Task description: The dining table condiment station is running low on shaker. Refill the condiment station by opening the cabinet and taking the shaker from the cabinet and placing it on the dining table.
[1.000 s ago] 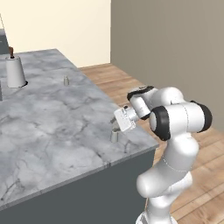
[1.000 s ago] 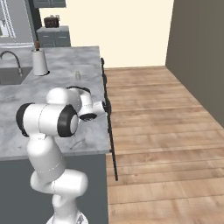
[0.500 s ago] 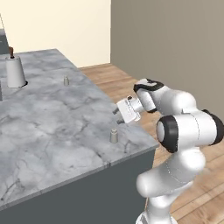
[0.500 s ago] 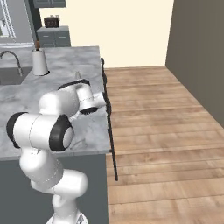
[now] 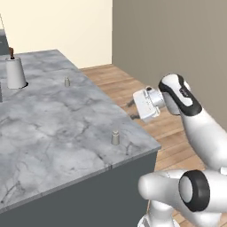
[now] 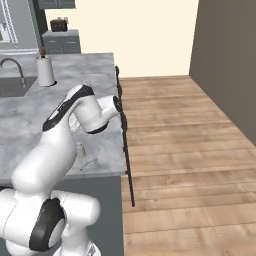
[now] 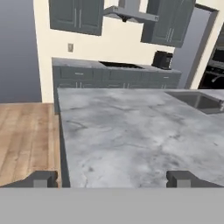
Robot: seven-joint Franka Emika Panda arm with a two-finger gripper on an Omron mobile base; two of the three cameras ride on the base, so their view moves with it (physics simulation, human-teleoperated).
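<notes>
Grey-white veined marble makes up the dining table [image 5: 53, 133], which fills the left and centre of the left base view above plain dark grey sides; warm wood flooring and a taupe wall are seen to its right. Near the table's corner, at centre of that view, the shaker [image 5: 115, 138] is seen standing upright on the marble, small and grey-beige with a narrower cap. In the right base view the same shaker [image 6: 80, 149] is seen at centre left, partly behind the white arm, just inside the table's edge. A second small shaker [image 5: 67, 82] is seen farther back, in the upper left of the left base view, well apart from the first. A white cone-shaped container [image 5: 15, 72] with a brown top is seen at the far upper left, also on the marble.

The gripper [image 5: 134, 110] is seen to the right of centre in the left base view, raised above the table's edge and off to the side of the shaker, apart from it. In the hand view the two dark fingertips [image 7: 41, 178] are seen widely spread at the bottom corners, with nothing between them. Beyond the marble, in the upper part of the hand view, the cabinet [image 7: 76, 15] is seen on the cream wall, dark grey, its doors closed.
</notes>
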